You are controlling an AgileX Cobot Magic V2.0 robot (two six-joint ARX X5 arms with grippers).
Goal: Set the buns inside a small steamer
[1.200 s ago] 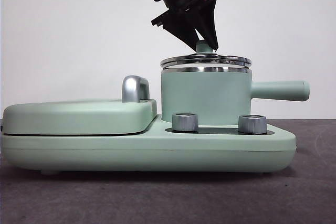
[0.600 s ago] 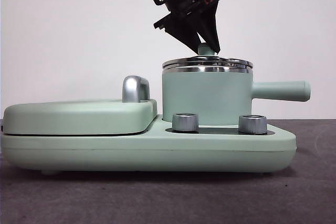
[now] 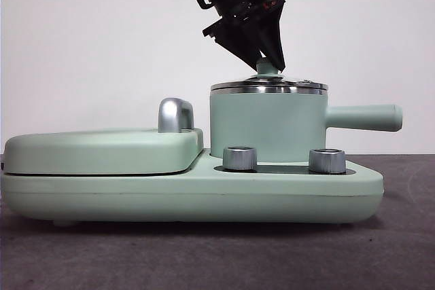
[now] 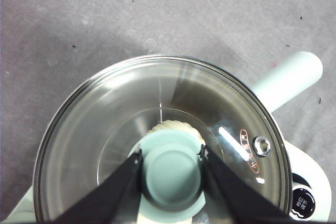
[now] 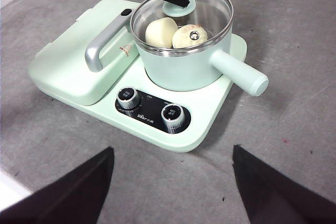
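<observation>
Clamping the green lid knob (image 4: 172, 170) between both jaws of the left claw (image 4: 170, 167), directly over the small steamer (image 3: 266, 127). Seating the glass lid (image 4: 105, 129) flat on the steel rim (image 3: 268, 89), or very nearly so. Showing both buns through the glass: the smooth bun (image 5: 160, 31) and the ribbed bun (image 5: 187, 37), side by side inside the pot. Sitting on the mint-green cooker base (image 3: 190, 195), beside the flat grill cover (image 3: 102, 151) with its chrome handle (image 3: 175, 114), above the two control dials (image 5: 149, 105), all on the grey tabletop (image 3: 217, 256).

Risking, by judgement, a dragged or tilted lid if the jaws part unevenly or the arm lifts before letting go fully; risking also a nudge to the pot's long side handle (image 3: 360, 117) and a shifted pot on the base. Judging the task close to finished, with only release and retreat left.

Reaching down steeply from above in the front view, jaws angled toward the knob. Hanging back with the right claw (image 5: 173, 182), jaws spread wide and holding nothing, well apart from the cooker.
</observation>
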